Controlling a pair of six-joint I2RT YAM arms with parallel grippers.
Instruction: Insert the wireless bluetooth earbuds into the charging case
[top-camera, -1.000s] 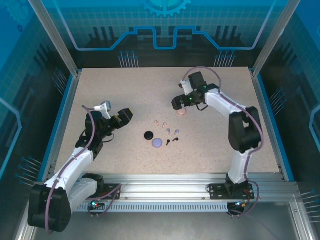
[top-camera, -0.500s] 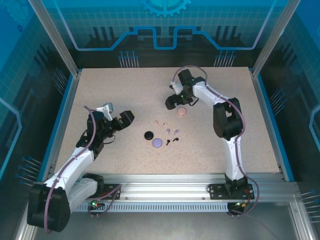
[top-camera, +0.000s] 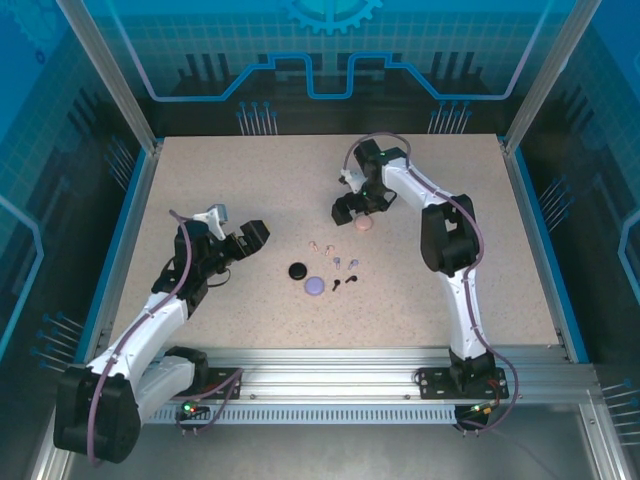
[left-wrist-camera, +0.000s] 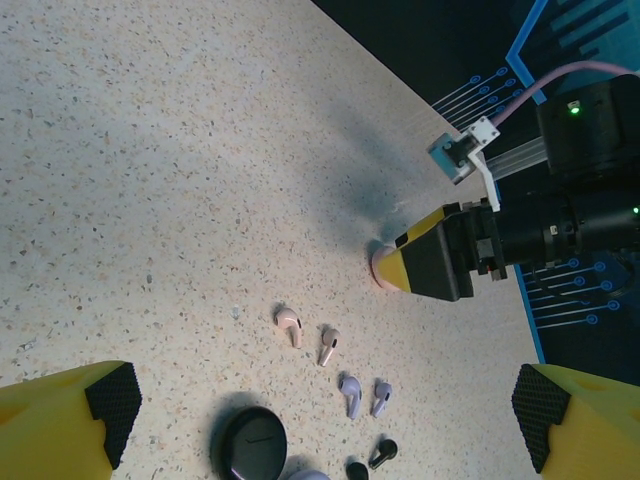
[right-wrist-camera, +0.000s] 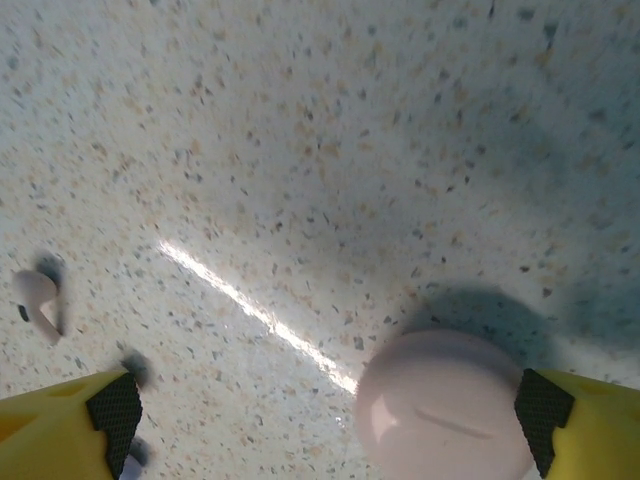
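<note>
Pink case between the right gripper's spread fingers — seemingly untouched — earbuds at its seven o'clock from above, left gripper agape.

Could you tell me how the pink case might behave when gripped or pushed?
The pink case looks smooth and rounded, so it may slip from the right claw. Lying flat and low, it would likely slide, not tip. Probably light, being small.

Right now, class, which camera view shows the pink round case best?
The right wrist view: the pink case sits large and close, its lid seam visible. In the left wrist view the right gripper half hides it; in the top view it is a small pink dot.
</note>
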